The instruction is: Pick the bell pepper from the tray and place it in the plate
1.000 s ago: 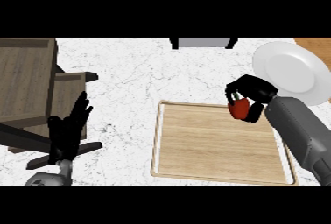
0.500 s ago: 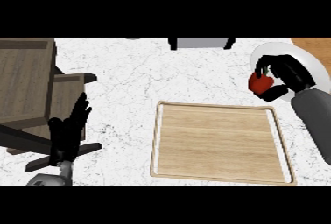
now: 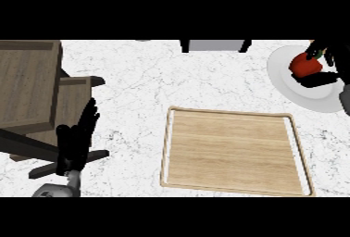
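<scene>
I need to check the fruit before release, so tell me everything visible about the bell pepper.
The bell pepper is glossy red with a bit of green stem at its top. It sits at the view's upper right, over the white plate, with the right hand curled round it: black fingers cover its right side and lower edge. Its underside is hidden, so whether it already rests on the plate cannot be told. It is well clear of the wooden tray.

A two-tier wooden shelf (image 3: 34, 88) stood at the left of the white marble counter (image 3: 171, 83), on dark legs.
</scene>
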Motion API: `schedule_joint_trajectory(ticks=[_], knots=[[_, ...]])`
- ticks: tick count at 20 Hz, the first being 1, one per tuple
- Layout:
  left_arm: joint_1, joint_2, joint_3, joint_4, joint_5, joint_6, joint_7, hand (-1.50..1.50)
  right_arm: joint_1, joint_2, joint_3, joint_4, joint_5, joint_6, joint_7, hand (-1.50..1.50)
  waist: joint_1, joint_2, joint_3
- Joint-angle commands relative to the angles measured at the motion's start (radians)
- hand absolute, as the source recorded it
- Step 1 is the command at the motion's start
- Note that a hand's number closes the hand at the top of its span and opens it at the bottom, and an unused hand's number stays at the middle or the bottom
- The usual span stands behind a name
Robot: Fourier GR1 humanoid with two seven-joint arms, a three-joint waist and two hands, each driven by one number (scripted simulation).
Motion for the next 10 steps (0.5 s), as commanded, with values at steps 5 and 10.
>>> schedule_joint_trajectory(ticks=[5,10], knots=[[0.032,0.019,0.038,0.064,0.033,-0.074,-0.038,0.00,-0.056,-0.069,-0.092,0.227,0.005,-0.045,-0.059,1.50,0.033,0.019,-0.005],[-0.044,-0.003,0.009,0.039,-0.006,-0.046,0.062,0.00,-0.136,-0.066,-0.087,0.356,0.044,-0.047,-0.055,1.50,0.045,0.024,-0.004]])
